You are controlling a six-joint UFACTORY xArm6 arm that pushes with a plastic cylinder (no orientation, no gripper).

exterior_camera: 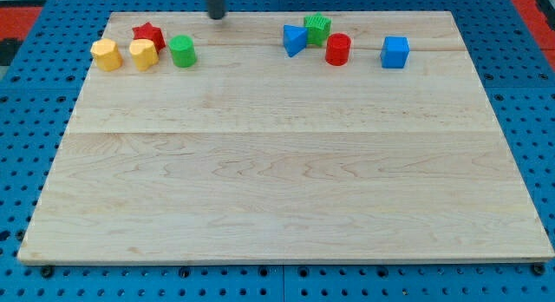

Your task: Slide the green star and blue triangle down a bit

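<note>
The green star [317, 28] sits near the view's top, right of centre, on the wooden board [286, 180]. The blue triangle [294, 40] touches its left side. My tip [215, 16] is at the board's top edge, well to the left of both blocks and apart from them. It stands up and to the right of the green cylinder [182, 51].
A red cylinder [338, 49] stands just right of the green star, and a blue cube [395, 52] further right. At the top left are a red star [148, 35] and two yellow blocks [106, 55] [143, 53].
</note>
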